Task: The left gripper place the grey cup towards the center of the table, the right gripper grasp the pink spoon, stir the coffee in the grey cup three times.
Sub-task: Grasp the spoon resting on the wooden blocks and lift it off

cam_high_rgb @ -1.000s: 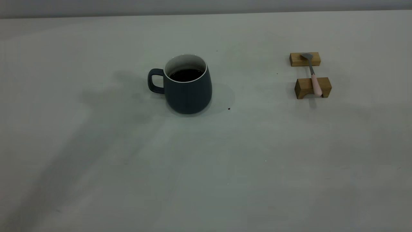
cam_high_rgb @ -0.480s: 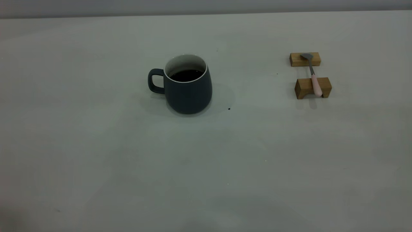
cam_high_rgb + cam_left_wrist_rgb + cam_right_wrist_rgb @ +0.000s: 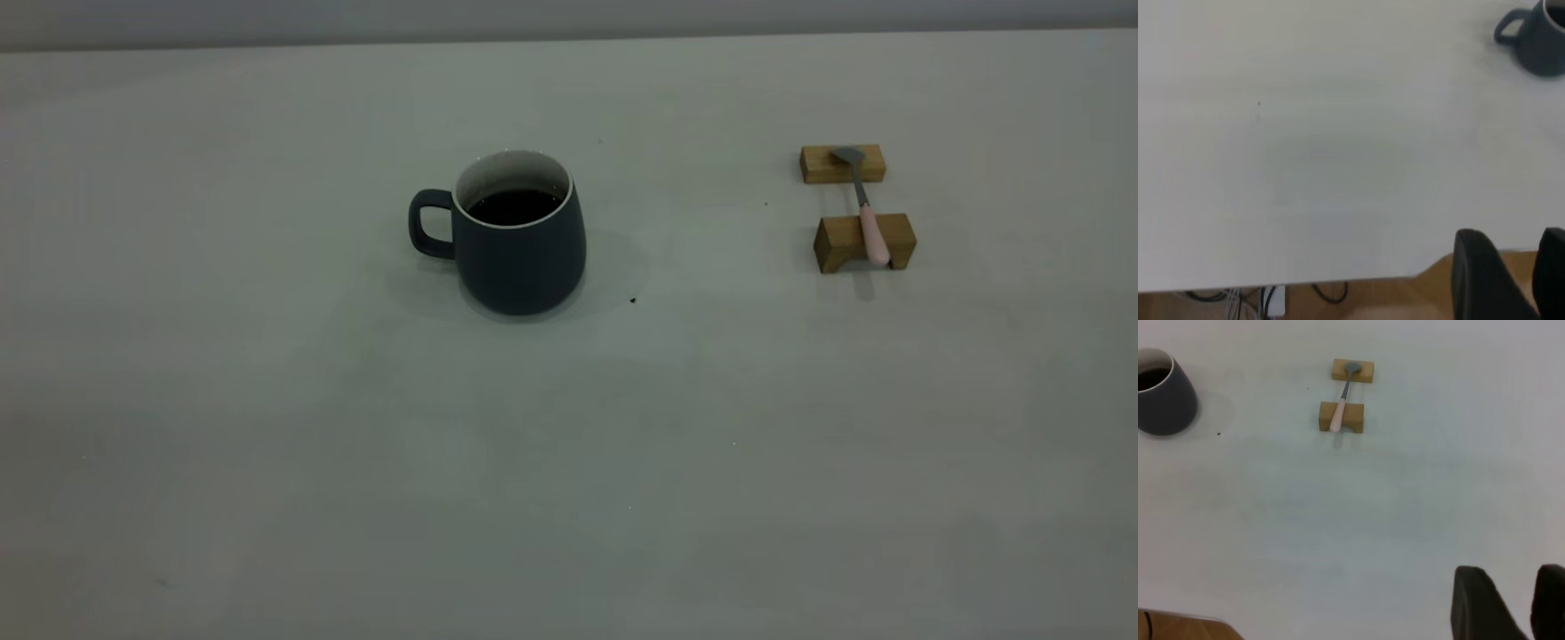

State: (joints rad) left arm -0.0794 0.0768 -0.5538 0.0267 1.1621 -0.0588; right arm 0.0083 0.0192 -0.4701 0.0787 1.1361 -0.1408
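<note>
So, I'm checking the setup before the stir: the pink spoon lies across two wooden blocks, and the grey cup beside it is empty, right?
Not quite. The grey cup is not empty: it holds dark coffee, as the exterior view shows. The rest stands: the pink spoon lies across two wooden blocks.

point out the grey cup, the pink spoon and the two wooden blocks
grey cup [image 3: 520, 262], exterior view, on its dark outer wall
pink spoon [image 3: 873, 236], exterior view, on the pink handle
far wooden block [image 3: 818, 165], exterior view, on its front face
near wooden block [image 3: 836, 242], exterior view, on its front face
</note>
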